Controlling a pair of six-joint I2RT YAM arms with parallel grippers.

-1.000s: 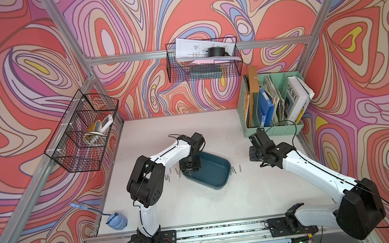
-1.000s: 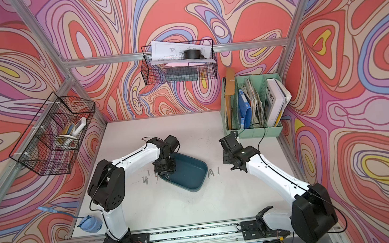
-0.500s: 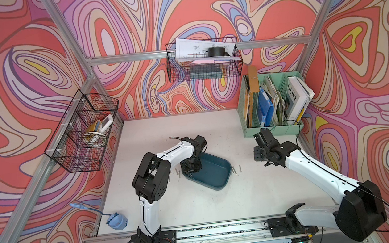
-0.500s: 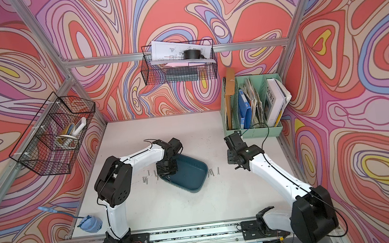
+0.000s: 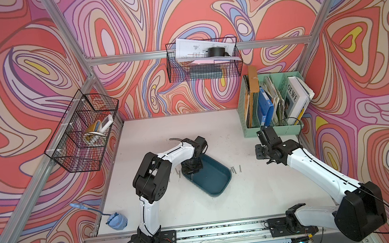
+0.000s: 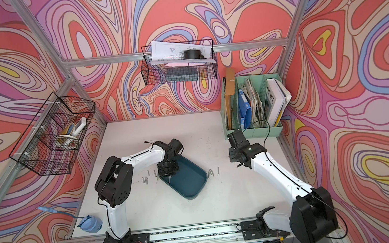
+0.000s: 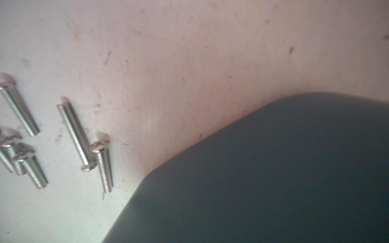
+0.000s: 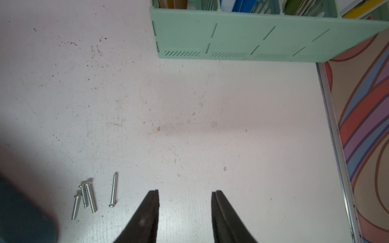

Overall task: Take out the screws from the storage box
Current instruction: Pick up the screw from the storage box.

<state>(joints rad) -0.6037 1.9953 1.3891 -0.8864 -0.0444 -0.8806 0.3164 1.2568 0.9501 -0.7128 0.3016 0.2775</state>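
1. Left gripper (image 5: 191, 172) is hanging over the storage box (image 5: 217, 181) corner, seemingly picking; can't tell its grip.
2. Right gripper (image 8: 185, 197) is waiting, released.
3. Screws (image 7: 74, 135) are lying beside the box; next: lift clear.

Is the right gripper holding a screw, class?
No, the right gripper stands open with only table between its jaws, and the four screws lie off to one side.
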